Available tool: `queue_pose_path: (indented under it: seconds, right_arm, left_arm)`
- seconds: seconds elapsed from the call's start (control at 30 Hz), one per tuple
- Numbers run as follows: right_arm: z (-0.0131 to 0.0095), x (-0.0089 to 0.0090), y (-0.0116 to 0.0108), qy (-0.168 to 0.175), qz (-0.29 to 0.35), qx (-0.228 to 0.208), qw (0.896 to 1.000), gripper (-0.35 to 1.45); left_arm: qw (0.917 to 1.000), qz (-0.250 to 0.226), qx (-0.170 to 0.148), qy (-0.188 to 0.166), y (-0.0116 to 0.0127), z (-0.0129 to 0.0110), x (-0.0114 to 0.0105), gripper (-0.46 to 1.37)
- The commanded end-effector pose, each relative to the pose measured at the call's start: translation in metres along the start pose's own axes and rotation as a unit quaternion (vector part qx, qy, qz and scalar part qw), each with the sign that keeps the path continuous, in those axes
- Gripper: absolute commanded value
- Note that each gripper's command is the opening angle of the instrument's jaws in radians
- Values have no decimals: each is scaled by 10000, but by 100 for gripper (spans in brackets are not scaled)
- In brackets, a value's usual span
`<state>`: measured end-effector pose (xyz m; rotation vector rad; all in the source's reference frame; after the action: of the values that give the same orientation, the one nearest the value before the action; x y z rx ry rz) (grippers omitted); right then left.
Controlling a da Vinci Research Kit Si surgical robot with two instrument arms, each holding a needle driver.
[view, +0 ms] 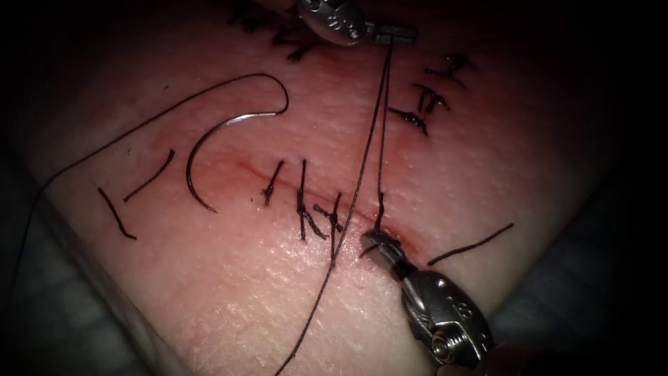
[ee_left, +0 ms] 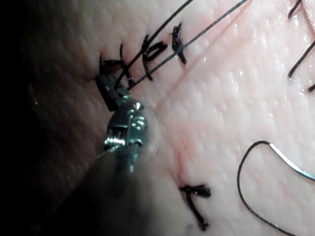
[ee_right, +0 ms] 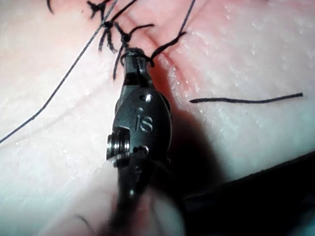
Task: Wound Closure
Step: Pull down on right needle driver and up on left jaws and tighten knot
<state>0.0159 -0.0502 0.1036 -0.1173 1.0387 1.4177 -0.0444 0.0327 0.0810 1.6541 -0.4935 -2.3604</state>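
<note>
Endoscope view: the needle (view: 209, 150) lies loose on the tissue (view: 487, 181), left of the cut (view: 236, 167) and out of the flesh — neither tool has it. Its thread (view: 139, 129) trails away toward the tissue's left edge. Along the cut, several knotted stitches (view: 303, 205) are already in; its left end beside the needle looks unstitched, so in my judgement the job is well along but not finished. At the right end, the right tool (view: 381, 245) is down at the wound, jaws closed on a thread tail by the newest knot (view: 379, 223). Up top, the left tool (view: 396, 33) has its jaws closed on two strands (view: 376, 118), one running taut to that knot, the other passing left of it and out of view. Cut ends of thread (view: 470, 245) lie about. Open tissue right of the cut; the near edge sits close to the right tool.
</note>
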Motion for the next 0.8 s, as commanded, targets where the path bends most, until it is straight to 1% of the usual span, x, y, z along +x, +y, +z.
queue_pose_path:
  seconds: [0.03, 0.23, 0.3, 0.5, 0.67, 0.8]
  right_arm:
    - [-2, 1, -1, -9, -1, -19, 10000, -35]
    - [-12, -6, -12, 20, -46, 45, 10000, -35]
    - [-16, -9, -16, 10, 64, 64, 10000, -35]
    - [-29, -16, -27, -215, 771, 139, 9967, -35]
    - [-38, -21, -35, -431, 1393, 272, 9889, -35]
    - [-40, -24, -36, -562, 1576, 279, 9855, -35]
  left_arm:
    - [10000, -3, -45, -3, -2, 1, -3, -35]
    - [10000, -29, -30, -15, -11, 9, -18, -35]
    - [10000, -25, -29, -15, -12, 10, -20, -35]
    - [10000, -47, -27, -15, -13, 13, -24, -35]
    - [10000, -51, -20, -16, -17, 16, -27, -35]
    - [10000, -59, -2, -37, -22, 22, -31, -35]
